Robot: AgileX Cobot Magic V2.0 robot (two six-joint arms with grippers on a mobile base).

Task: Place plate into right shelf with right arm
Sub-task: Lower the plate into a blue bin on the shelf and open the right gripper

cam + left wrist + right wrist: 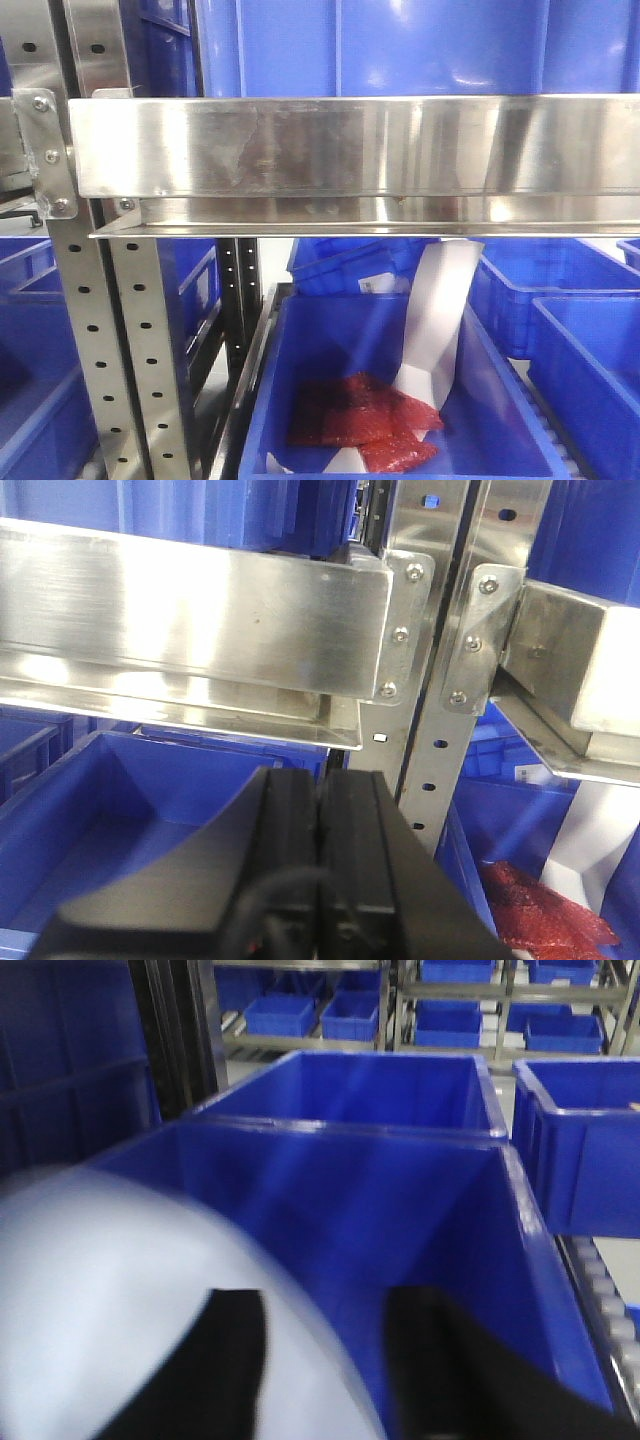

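The exterior front-facing view is filled by the shiny stainless-steel right shelf (330,150), its broad horizontal rail running across the upper half and a perforated upright post (100,340) standing at the left. Below the rail, a large blue plastic bin (400,400) is seen holding a red crinkled packet (365,420) and a white folded paper strip (435,320). Neither arm nor the plate is shown here, so the stage of the task cannot be read from this view.

In the left wrist-mounted view, the black left gripper (320,870) is seen with its jaws pressed together on nothing, held just in front of the rail's end and the bolted uprights. It appears to take no part in the step.

In the right wrist-mounted view, the plain glossy white round plate (120,1310) is seen at the lower left, blurred, with one finger of the black right gripper (320,1380) lying over its surface and the other beside its rim; it is judged to be clamped by the rim. It is carried above the near edge of a deep blue open bin (400,1220). The carrying step is judged to be in hand; next, the plate is to be brought further over the bin, lowered and released. Much of the plate is cut off by the frame, and the bin's floor is hidden.
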